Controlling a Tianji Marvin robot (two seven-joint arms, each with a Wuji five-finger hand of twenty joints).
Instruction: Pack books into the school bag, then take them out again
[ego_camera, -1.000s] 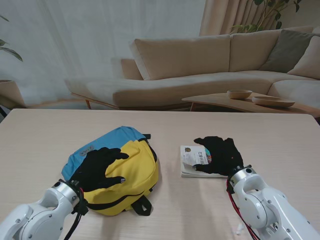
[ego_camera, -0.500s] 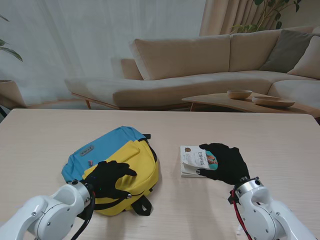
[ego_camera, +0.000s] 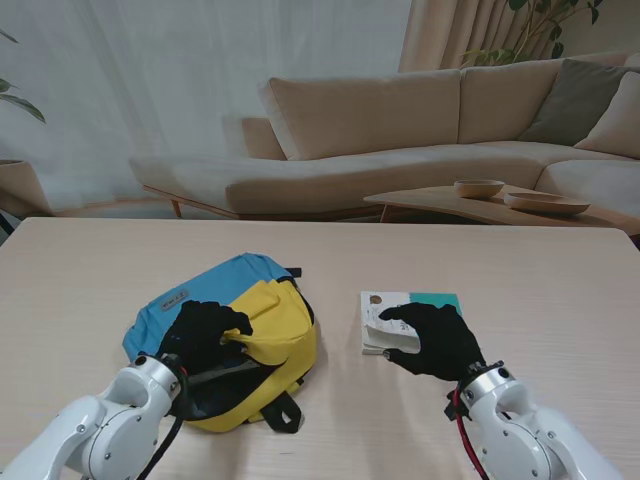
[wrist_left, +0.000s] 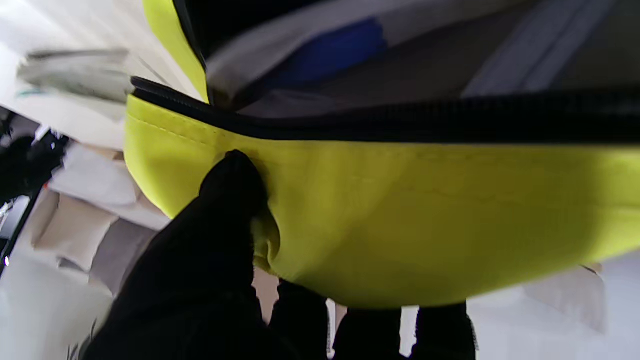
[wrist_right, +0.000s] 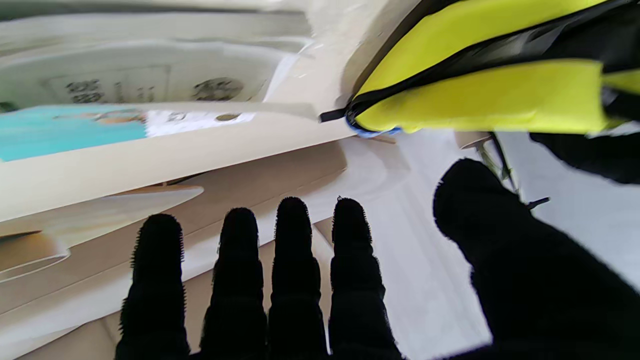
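Stand view: left hand (ego_camera: 203, 330) pinches the school bag (ego_camera: 262, 318) flap; right hand (ego_camera: 432, 338), fingers spread, hovers over the book (ego_camera: 400, 305).

You see a matt blue-and-yellow woven cloth school bag (ego_camera: 255, 315) left of centre, its black zip (wrist_left: 400, 125) finely ribbed. The pale wood-grain table top (ego_camera: 90, 270) looks smooth. The white-and-teal paper book (ego_camera: 410, 305) at centre right has a slight sheen.

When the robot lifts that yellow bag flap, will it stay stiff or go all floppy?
Probably floppy: the flap dimples where the left hand pinches it. It likely sags once let go, since the bag looks like soft fabric. Seems light, too.
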